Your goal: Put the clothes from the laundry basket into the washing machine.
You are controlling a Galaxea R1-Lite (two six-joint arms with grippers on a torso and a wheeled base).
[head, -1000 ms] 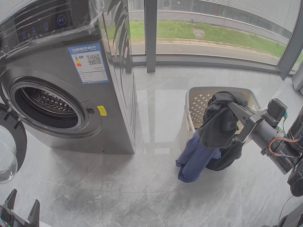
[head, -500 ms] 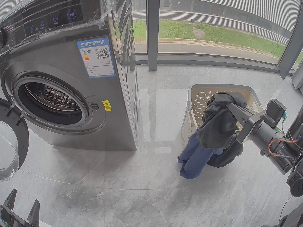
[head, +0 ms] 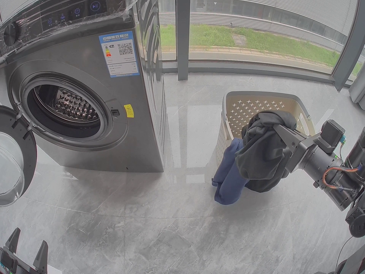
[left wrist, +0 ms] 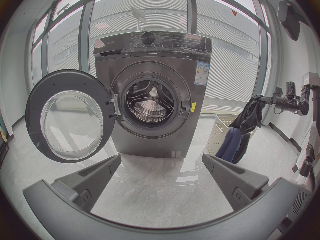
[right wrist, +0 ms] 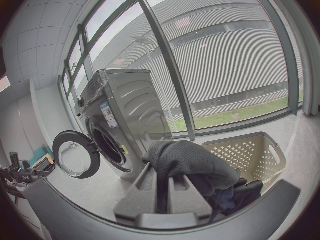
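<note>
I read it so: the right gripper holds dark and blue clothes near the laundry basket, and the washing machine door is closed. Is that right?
Not quite: the washing machine door is open, swung aside from the drum, as the left wrist view shows. The right gripper does hold the dark and blue clothes near the laundry basket.

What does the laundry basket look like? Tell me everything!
The laundry basket is cream-coloured and looks like plastic. Its walls have little star-shaped holes, and one end has a handle slot. It stands upright on the grey floor, to the right of the washing machine. A dark garment and a blue garment hang before its near side; I cannot tell whether they touch it.
</note>
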